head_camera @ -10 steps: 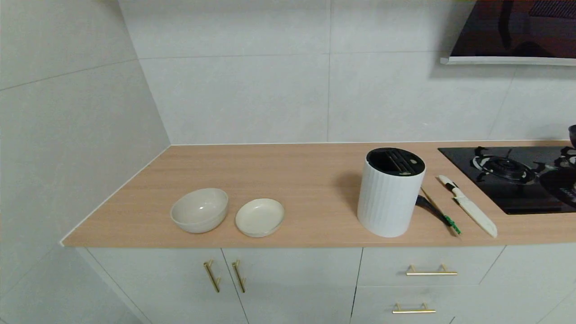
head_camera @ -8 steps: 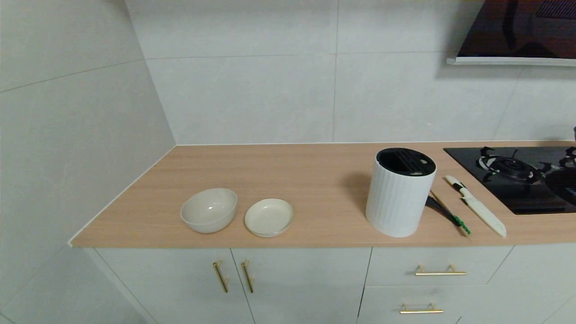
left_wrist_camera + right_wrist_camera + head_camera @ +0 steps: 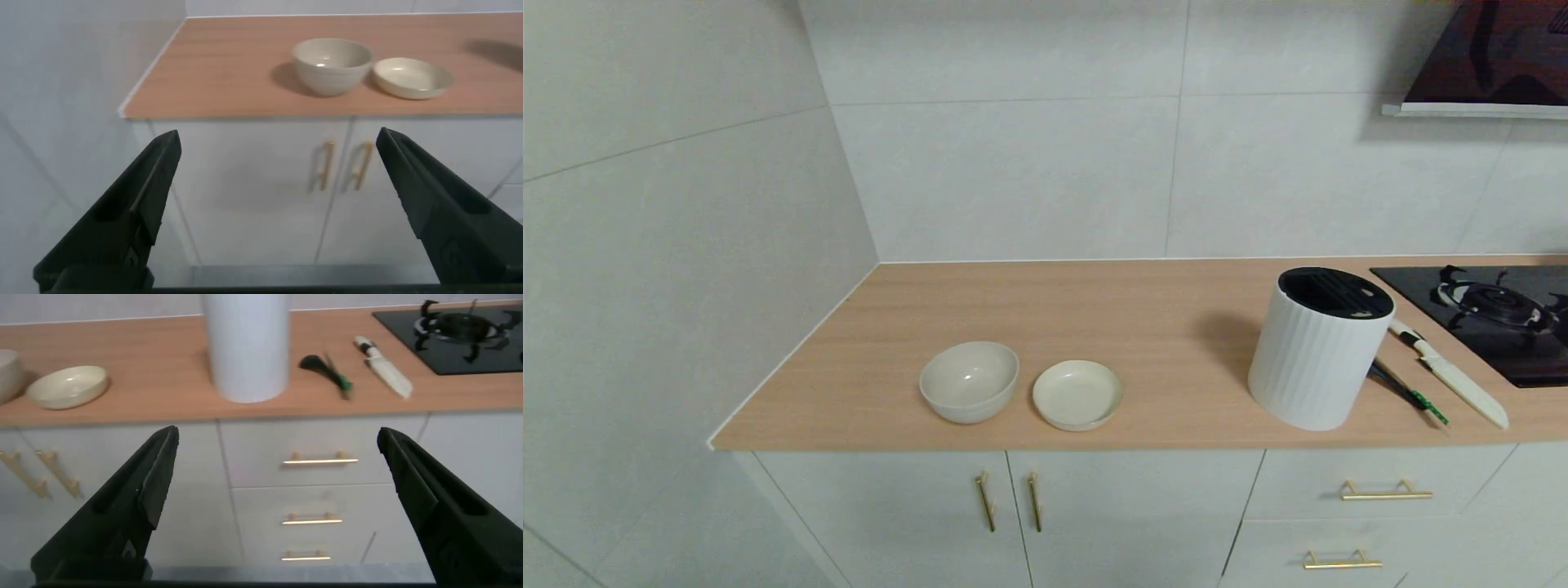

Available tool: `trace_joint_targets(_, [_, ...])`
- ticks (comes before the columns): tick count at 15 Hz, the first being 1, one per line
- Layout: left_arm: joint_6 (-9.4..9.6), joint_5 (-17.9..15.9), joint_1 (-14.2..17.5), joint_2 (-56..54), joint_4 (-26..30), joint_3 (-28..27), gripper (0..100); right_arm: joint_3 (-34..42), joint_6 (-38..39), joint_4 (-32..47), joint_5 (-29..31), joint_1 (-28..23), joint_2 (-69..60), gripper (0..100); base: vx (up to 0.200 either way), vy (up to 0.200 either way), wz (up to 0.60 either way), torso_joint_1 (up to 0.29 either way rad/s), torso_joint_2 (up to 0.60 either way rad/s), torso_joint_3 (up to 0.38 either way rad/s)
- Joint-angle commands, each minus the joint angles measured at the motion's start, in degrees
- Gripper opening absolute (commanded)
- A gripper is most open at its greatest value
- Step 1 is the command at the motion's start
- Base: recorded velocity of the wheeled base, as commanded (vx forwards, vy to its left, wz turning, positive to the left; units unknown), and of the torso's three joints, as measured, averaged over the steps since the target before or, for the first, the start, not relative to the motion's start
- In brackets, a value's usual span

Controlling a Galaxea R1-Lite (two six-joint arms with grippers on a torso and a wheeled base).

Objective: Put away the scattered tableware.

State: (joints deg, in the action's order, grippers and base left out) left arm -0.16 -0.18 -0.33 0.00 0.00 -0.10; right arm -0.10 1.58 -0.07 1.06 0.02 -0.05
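A cream bowl (image 3: 969,380) and a shallow cream dish (image 3: 1077,394) sit side by side near the wooden counter's front edge. A white ribbed utensil holder (image 3: 1317,349) with a black slotted top stands to their right. Beside it lie a black-and-green utensil (image 3: 1410,395) and a white knife (image 3: 1451,373). My left gripper (image 3: 278,204) is open, low in front of the cabinet doors, facing the bowl (image 3: 332,64) and dish (image 3: 413,77). My right gripper (image 3: 282,502) is open, before the drawers, facing the holder (image 3: 246,345), the utensil (image 3: 325,371) and the knife (image 3: 382,367).
A black gas hob (image 3: 1494,314) sits at the counter's right end under a range hood (image 3: 1482,57). Tiled walls close the counter at the back and the left. Below are cabinet doors with gold handles (image 3: 1009,501) and drawers (image 3: 1387,491).
The whole head view has shifted, so the camera has moved left; everything on the counter now appears farther right. Nothing on the counter has moved.
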Motion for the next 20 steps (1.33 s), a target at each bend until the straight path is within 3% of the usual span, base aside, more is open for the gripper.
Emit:
trace_joint_targets(1, [-0.02, 0.0, 0.0, 0.1, 0.0, 0.0, 100, 0.0, 0.0, 0.0, 0.0, 0.1, 0.0, 100, 0.000, 0.200, 0.00, 0.002, 0.00, 0.007])
trace_joint_targets(7, [-0.02, 0.0, 0.0, 0.1, 0.0, 0.0, 100, 0.0, 0.0, 0.0, 0.0, 0.1, 0.0, 100, 0.000, 0.200, 0.00, 0.004, 0.00, 0.001])
trace_joint_targets(20, [0.16, -0.1, 0.0, 0.1, 0.0, 0.0, 100, 0.0, 0.1, 0.0, 0.0, 0.1, 0.0, 100, 0.000, 0.000, 0.00, 0.000, 0.00, 0.000])
